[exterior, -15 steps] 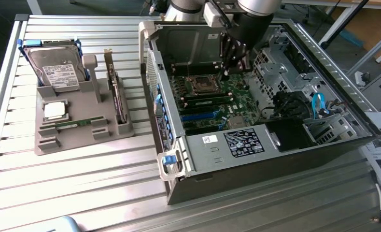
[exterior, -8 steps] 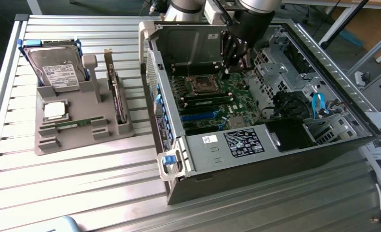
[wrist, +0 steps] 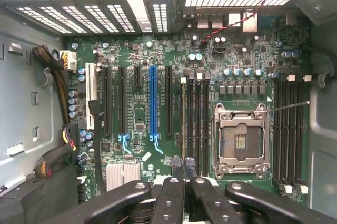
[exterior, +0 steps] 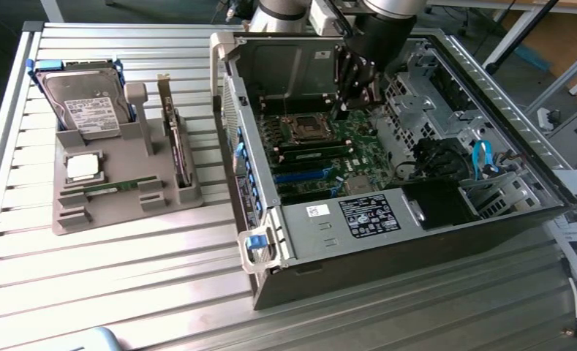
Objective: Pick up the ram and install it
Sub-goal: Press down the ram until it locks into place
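A ram (exterior: 109, 188), a thin green stick, lies flat in the grey holder tray (exterior: 122, 212) at the exterior view's left. My gripper (exterior: 351, 107) hangs inside the open computer case (exterior: 298, 219), low over the green motherboard (wrist: 137, 124). In the wrist view the gripper (wrist: 184, 167) is shut, its black fingertips (wrist: 177, 170) pressed together with nothing showing between them. They sit over one end of the row of long black memory slots (wrist: 195, 118) beside the empty processor socket (wrist: 239, 139). Whether a stick sits in the slot under the fingertips I cannot tell.
The tray also holds a hard drive (exterior: 85, 102), a square silver processor (exterior: 83, 166) and an upright expansion card (exterior: 177, 142). Inside the case are a blue card slot (wrist: 153, 103), a second bank of slots (wrist: 289, 129), cable bundles (wrist: 58, 81) and a drive cage (exterior: 425, 102).
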Robot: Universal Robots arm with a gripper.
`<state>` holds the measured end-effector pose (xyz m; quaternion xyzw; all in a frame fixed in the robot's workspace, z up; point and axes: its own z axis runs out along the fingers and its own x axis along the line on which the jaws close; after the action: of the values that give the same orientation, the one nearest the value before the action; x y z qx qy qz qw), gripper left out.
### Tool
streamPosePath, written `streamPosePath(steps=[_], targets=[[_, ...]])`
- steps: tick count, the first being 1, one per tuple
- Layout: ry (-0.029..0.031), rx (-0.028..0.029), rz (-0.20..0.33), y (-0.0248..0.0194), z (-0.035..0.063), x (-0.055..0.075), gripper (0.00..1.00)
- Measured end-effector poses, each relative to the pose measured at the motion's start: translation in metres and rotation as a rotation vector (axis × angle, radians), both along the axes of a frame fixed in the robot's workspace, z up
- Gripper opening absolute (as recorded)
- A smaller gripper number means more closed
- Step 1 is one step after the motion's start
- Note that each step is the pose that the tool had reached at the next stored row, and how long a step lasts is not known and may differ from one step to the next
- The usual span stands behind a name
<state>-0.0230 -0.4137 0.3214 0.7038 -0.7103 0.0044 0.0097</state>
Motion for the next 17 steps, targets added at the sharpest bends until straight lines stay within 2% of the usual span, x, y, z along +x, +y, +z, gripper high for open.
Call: streamPosePath(steps=[17], targets=[[0.0000,0.0000,0.000,0.0001,0.0042,0.0000,0.11]])
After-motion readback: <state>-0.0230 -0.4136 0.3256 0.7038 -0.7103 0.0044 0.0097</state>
